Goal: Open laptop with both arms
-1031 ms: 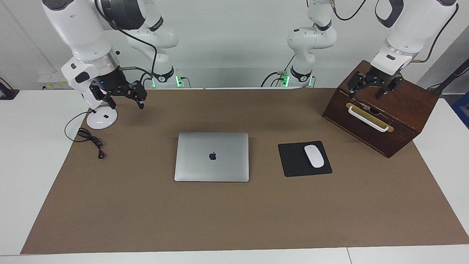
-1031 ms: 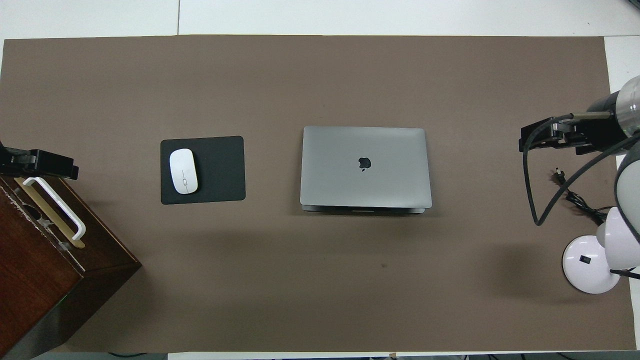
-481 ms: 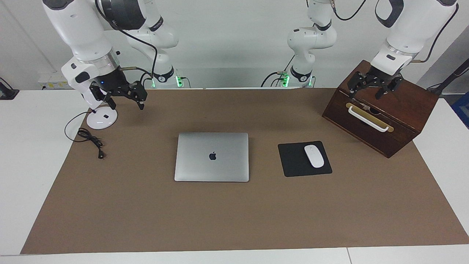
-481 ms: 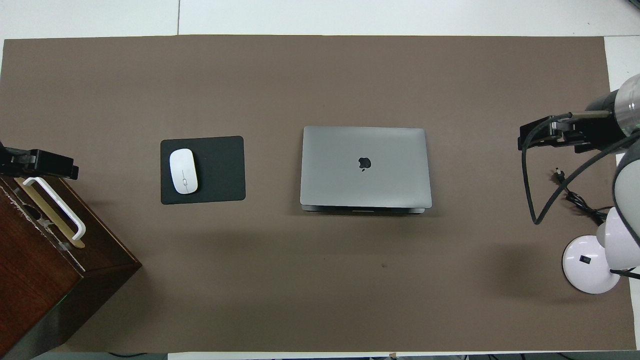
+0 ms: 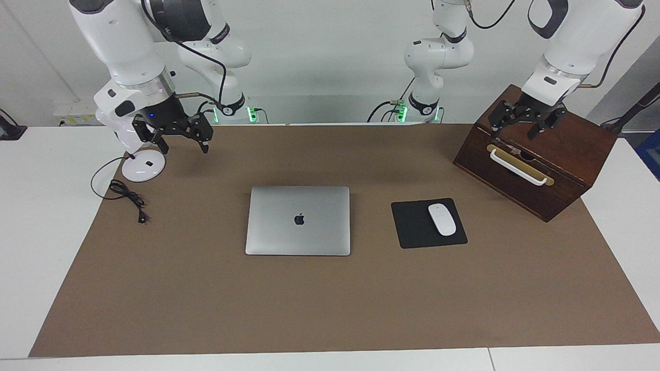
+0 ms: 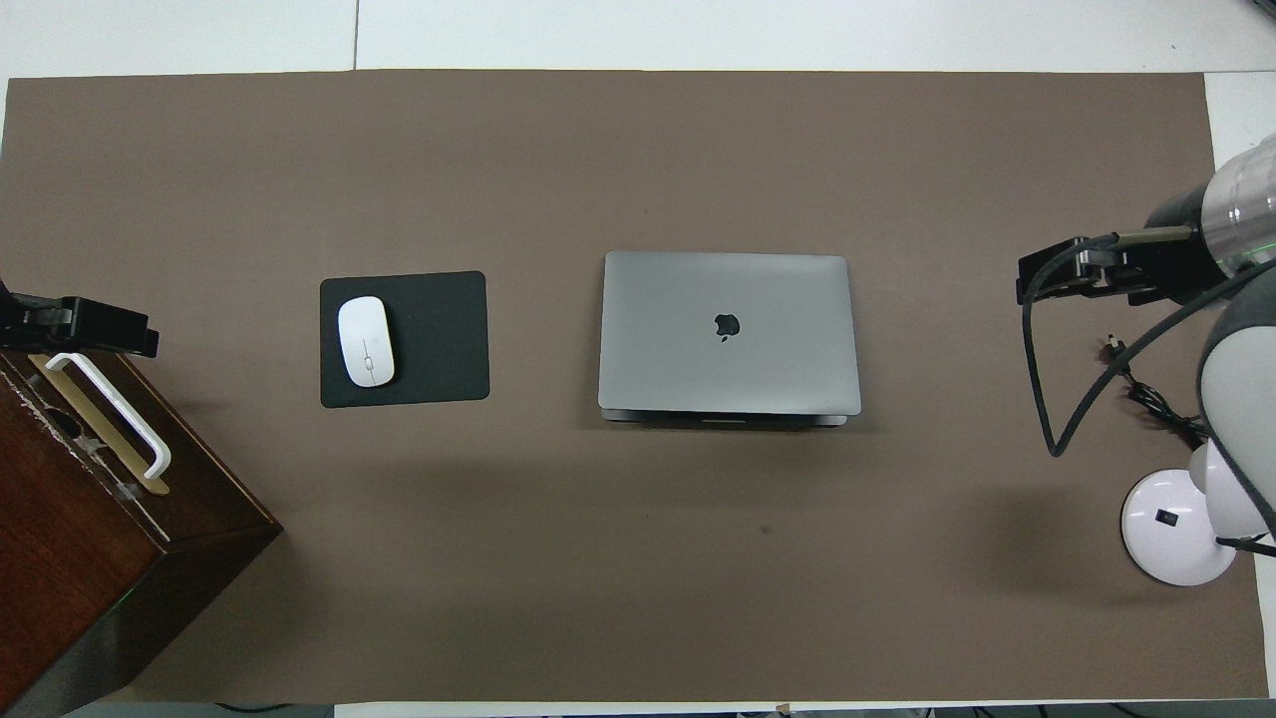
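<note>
Right gripper [image 5: 181, 142] hangs in the air with its fingers spread and nothing between them, over the brown mat [image 5: 330, 309] near the white lamp base [image 5: 143, 166] and the loose black cable [image 5: 126, 198] at the right arm's end of the table — well apart from its target. Next along, the laptop [image 5: 298, 220] lies flat and shut in the middle of the mat, logo up, untouched; beside it sits the black mouse pad [image 5: 428, 223] with the white mouse [image 5: 442, 219] on it. Left gripper [image 5: 521, 125] waits open and empty over the dark wooden box [image 5: 536, 154]. By my reading the job is only at the approach — next, both grippers need to come to the laptop, one to steady the base, one to catch the lid's edge.
</note>
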Robot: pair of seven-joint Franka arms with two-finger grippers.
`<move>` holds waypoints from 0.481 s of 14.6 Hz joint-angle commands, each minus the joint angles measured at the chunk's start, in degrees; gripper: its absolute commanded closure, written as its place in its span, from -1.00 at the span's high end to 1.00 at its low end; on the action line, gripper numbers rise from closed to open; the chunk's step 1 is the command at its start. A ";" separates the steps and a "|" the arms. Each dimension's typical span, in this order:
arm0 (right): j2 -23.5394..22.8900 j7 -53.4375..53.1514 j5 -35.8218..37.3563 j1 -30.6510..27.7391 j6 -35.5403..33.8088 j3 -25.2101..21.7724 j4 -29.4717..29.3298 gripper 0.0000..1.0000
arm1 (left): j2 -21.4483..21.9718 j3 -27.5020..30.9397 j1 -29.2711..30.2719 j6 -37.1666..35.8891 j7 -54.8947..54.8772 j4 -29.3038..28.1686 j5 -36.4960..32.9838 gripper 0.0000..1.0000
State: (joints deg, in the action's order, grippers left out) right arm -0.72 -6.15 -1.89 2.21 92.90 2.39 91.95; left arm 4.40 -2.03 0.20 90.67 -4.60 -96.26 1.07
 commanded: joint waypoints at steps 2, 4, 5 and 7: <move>-0.25 1.49 -0.13 -0.11 -0.18 0.07 -0.37 0.39 | -0.70 0.36 -0.11 -0.23 0.12 1.34 0.69 1.00; -0.42 1.31 -0.39 -0.11 0.27 0.24 -0.28 0.19 | -0.70 0.36 -0.11 -0.14 0.03 1.25 0.60 1.00; -0.42 1.05 -2.22 -0.19 0.36 0.24 -0.28 0.04 | -0.70 0.36 -0.11 -0.14 -0.05 1.25 0.60 1.00; -0.42 -1.83 -4.69 -0.19 0.36 0.16 -0.11 -0.23 | -0.70 0.36 -0.20 -0.05 -0.05 1.07 0.60 1.00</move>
State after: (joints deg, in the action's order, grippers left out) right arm -0.82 -6.36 -4.32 2.22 92.83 2.48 91.95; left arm 4.40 -1.94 0.20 90.67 -4.61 -96.26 1.12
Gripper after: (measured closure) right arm 0.489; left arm 0.000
